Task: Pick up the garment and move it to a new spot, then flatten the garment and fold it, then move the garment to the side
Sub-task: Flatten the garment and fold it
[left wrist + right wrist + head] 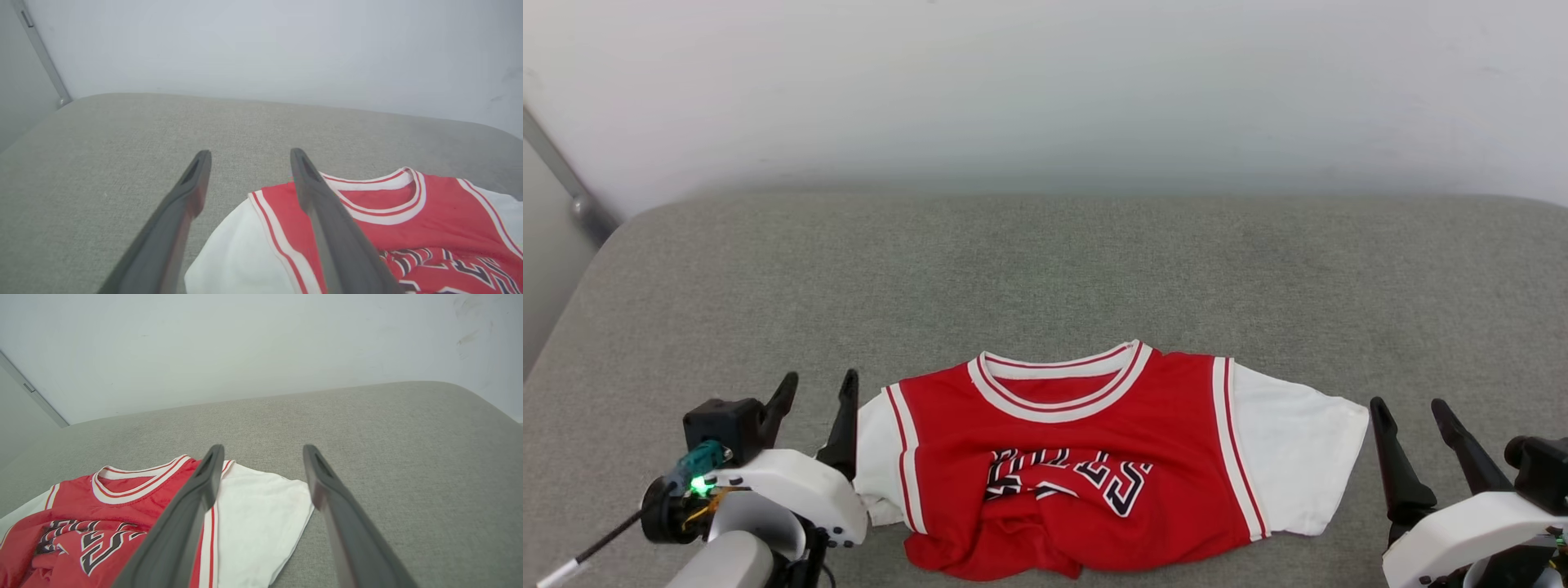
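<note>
Surface: grey fabric cushion (1045,269) is lying under the garment (1176,425) and stretching well past it on the far, left and right sides.
Background: pale wall (1045,82) is rising beyond the garment's collar side; a grey metal bar (564,180) is slanting down well off to the garment's left.
Garment: red jersey is lying front up near the cushion's near edge, collar (1058,392) pointing toward the wall; the lower half is bunching into folds.
Lettering: black, white-outlined lettering (1070,478) is creasing across the garment's chest and is only partly readable.
Sleeves: white left-side sleeve (878,457) and right-side sleeve (1294,465) are spreading flat out from the garment's red body.
Left gripper: left gripper (821,376) is sitting just beside the garment's left-side sleeve, fingers spread wide and gripping nothing; cannot tell if the inner finger is touching cloth.
Right gripper: right gripper (1407,403) is sitting near the garment's right-side sleeve, with a strip of cushion showing between them, fingers spread wide and gripping nothing.
</note>
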{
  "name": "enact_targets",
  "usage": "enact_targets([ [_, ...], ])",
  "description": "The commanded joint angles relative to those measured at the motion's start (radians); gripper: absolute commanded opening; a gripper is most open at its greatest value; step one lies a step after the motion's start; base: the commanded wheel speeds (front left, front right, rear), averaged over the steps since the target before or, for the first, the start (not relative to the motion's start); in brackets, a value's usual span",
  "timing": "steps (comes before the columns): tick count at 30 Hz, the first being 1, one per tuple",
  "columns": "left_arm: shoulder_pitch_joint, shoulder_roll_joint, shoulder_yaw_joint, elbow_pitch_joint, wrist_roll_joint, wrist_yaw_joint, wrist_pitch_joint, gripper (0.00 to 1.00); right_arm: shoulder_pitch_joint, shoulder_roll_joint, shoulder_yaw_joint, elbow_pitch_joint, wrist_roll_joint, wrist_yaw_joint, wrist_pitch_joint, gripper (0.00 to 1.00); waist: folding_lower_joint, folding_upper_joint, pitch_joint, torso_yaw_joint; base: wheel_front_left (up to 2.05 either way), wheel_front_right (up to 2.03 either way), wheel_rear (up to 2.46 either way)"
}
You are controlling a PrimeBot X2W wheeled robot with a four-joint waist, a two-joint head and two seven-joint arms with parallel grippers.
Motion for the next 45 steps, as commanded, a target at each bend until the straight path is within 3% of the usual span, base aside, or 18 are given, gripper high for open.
enact_targets([
  [1, 0.017, -0.009, 0.004, -0.025, 0.020, 0.008, -0.027, 1.00, 0.017, 0.001, -0.001, -0.002, -0.001, 0.000, 0.001, 1.00, 0.0000, -0.0001, -0.006, 0.002, 0.00, 0.00, 0.00],
  [7, 0.048, -0.032, 0.018, -0.106, 0.069, 0.028, -0.062, 1.00, 0.021, 0.001, -0.019, 0.017, 0.014, 0.000, 0.035, 1.00, 0.0000, -0.0001, -0.012, 0.009, 0.00, 0.00, 0.00],
  [12, 0.065, -0.056, 0.032, -0.164, 0.115, 0.036, -0.069, 1.00, -0.030, -0.003, -0.097, 0.104, 0.014, 0.000, 0.185, 1.00, 0.0000, -0.0001, 0.004, 0.029, 0.00, 0.00, 0.00],
  [23, 0.025, -0.110, 0.065, -0.213, 0.182, -0.007, -0.071, 1.00, -0.257, -0.111, -0.158, 0.282, 0.036, 0.000, 0.591, 1.00, 0.0000, -0.0001, 0.123, 0.094, 0.00, 0.00, 0.00],
  [31, -0.006, -0.157, 0.118, -0.197, 0.219, -0.053, -0.070, 1.00, -0.397, -0.162, -0.124, 0.393, 0.023, 0.000, 0.698, 1.00, 0.0000, -0.0001, 0.214, 0.132, 0.00, 0.00, 0.00],
  [35, -0.006, -0.175, 0.142, -0.177, 0.233, -0.074, -0.070, 1.00, -0.393, -0.143, -0.117, 0.461, 0.037, 0.000, 0.745, 1.00, 0.0000, -0.0001, 0.231, 0.139, 0.00, 0.00, 0.00],
  [36, -0.006, -0.174, 0.146, -0.169, 0.238, -0.079, -0.070, 1.00, -0.391, -0.137, -0.116, 0.471, 0.044, 0.000, 0.753, 0.87, 0.0000, -0.0001, 0.233, 0.139, 0.00, 0.00, 0.00],
  [37, -0.007, -0.174, 0.150, -0.162, 0.240, -0.082, -0.071, 1.00, -0.391, -0.132, -0.117, 0.479, 0.051, 0.000, 0.760, 0.33, 0.0000, -0.0001, 0.235, 0.139, 0.00, 0.00, 0.00],
  [38, -0.007, -0.173, 0.152, -0.151, 0.239, -0.087, -0.070, 1.00, -0.391, -0.127, -0.118, 0.488, 0.057, 0.000, 0.768, 0.00, 0.0000, -0.0001, 0.236, 0.137, 0.00, 0.00, 0.00],
  [45, -0.028, -0.122, 0.172, -0.101, 0.202, -0.122, -0.018, 1.00, -0.401, -0.134, -0.100, 0.468, 0.077, 0.000, 0.743, 0.00, 0.0000, -0.0001, 0.206, 0.114, 0.00, 0.00, 0.00],
])
